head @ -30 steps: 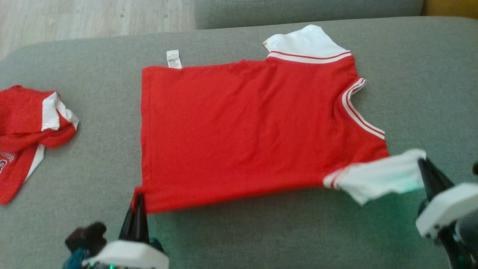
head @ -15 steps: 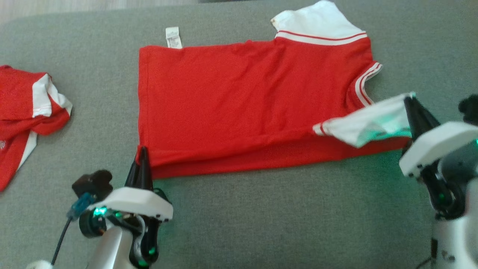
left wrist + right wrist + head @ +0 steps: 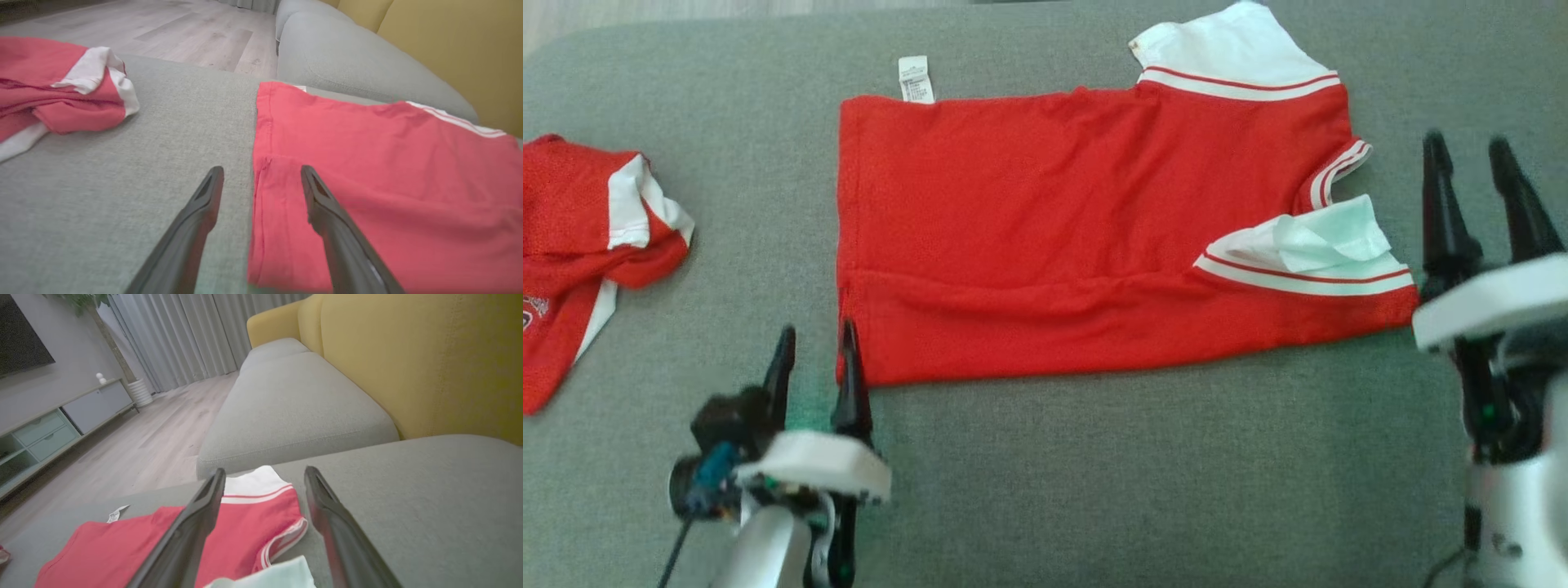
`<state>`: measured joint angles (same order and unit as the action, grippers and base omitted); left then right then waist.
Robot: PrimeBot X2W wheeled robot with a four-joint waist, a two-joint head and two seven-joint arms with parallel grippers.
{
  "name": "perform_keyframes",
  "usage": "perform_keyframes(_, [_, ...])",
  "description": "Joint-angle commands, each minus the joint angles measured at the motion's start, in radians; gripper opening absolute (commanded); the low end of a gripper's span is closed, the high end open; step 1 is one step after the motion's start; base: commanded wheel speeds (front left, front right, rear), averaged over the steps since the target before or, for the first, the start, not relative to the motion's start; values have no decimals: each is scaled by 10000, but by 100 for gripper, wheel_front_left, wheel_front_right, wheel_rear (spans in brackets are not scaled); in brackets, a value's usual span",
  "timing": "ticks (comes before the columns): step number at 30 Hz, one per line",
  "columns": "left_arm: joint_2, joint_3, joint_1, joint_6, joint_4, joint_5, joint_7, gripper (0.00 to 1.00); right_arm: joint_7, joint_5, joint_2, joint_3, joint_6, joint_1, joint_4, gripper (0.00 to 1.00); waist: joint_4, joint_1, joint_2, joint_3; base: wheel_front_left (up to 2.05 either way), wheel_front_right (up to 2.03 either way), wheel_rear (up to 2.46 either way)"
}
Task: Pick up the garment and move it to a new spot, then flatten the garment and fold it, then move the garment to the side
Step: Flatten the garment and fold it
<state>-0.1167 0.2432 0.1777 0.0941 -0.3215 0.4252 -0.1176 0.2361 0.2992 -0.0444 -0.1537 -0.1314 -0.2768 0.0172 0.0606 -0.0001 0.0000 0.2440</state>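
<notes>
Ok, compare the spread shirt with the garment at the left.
The spread shirt lies flat, its near edge folded over; the left garment is bunched in a heap. The spread shirt's body is plain; the left garment shows printing. Both are red with white trim, on the grey cushion.

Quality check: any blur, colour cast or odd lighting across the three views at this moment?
Head view: evenly lit, fairly sharp, with a green tint on the folded white sleeve and on the cushion beside the left claw. Left wrist view: the red shirt reads washed-out pink and goes soft toward the bottom edge. Right wrist view: dim room, the right claw blurring low in frame.
</notes>
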Motion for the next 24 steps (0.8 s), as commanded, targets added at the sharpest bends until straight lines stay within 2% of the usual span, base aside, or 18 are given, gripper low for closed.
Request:
perform_keyframes(1, [-178, -223, -80, 49, 236, -51, -108, 100, -14, 0, -59, 174, 7, 32, 366, 100, 9, 1, 0, -33, 0, 0, 0])
perform_keyframes(6, [-260, -41, -269, 79, -8, -234, -250, 100, 44, -17, -59, -204, 7, 774, 466, 100, -56, 1, 0, -38, 0, 0, 0])
perform_keyframes(12, [-238, 43, 422, 289, -952, -476, -386, 100, -56, -30, -59, -213, 7, 1096, 190, 100, -293, 1, 0, 152, 0, 0, 0])
perform_keyframes(16, [-155, 39, 764, 531, -1961, -381, 289, 100, -91, -42, -59, -80, 7, 1077, -77, 100, -459, 1, 0, 251, 0, 0, 0])
perform_keyframes(18, [-72, 99, 820, 505, -2321, -250, 709, 100, -62, -90, -59, -84, 7, 1078, -221, 100, -491, 1, 0, 284, 0, 0, 0])
perform_keyframes(19, [-47, 128, 833, 504, -2435, -216, 837, 43, -48, -148, -59, -101, 7, 1077, -283, 100, -498, 1, 0, 297, 0, 0, 0])
perform_keyframes(20, [-34, 167, 830, 495, -2521, -203, 922, 19, -18, -237, -59, -113, 7, 1080, -350, 100, -497, 1, 0, 307, 0, 0, 0])
perform_keyframes(21, [-15, 208, 804, 448, -2605, -162, 1028, 0, 20, -297, -59, -109, 7, 1083, -415, 100, -487, 1, 0, 312, 0, 0, 0])
perform_keyframes(24, [6, 326, 736, 324, -2682, -139, 1025, 0, 240, -431, -59, -143, 7, 1143, -660, 100, -408, 1, 0, 284, 0, 0, 0])
